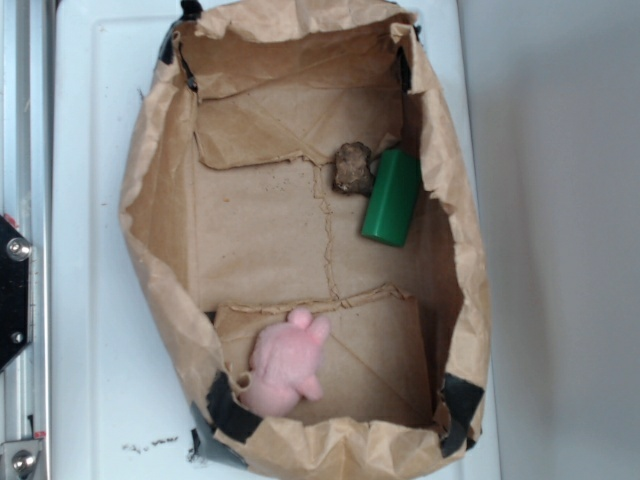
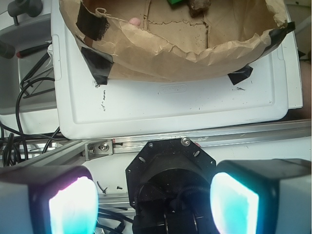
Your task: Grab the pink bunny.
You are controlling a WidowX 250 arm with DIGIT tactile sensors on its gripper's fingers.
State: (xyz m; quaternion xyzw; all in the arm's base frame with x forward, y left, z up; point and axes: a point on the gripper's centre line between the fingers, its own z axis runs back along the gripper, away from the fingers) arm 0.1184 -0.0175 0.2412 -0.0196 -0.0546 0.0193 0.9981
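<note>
Brown paper bag (image 1: 160,200), cut open, lies on a white tray (image 1: 90,300); the pink bunny (image 1: 282,365) sits near its lower-left corner, a green cylinder (image 1: 391,197) and brown lump (image 1: 352,166) touching near the upper-right wall. From the wrist, the gripper (image 2: 153,200) hangs off the tray, jaws wide apart, holding nothing.

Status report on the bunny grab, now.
Claw open, empty, outside the paper bag. Pink bunny lying on bag floor, near corner, untouched. Green cylinder and brown lump at far end, clear of it.
</note>
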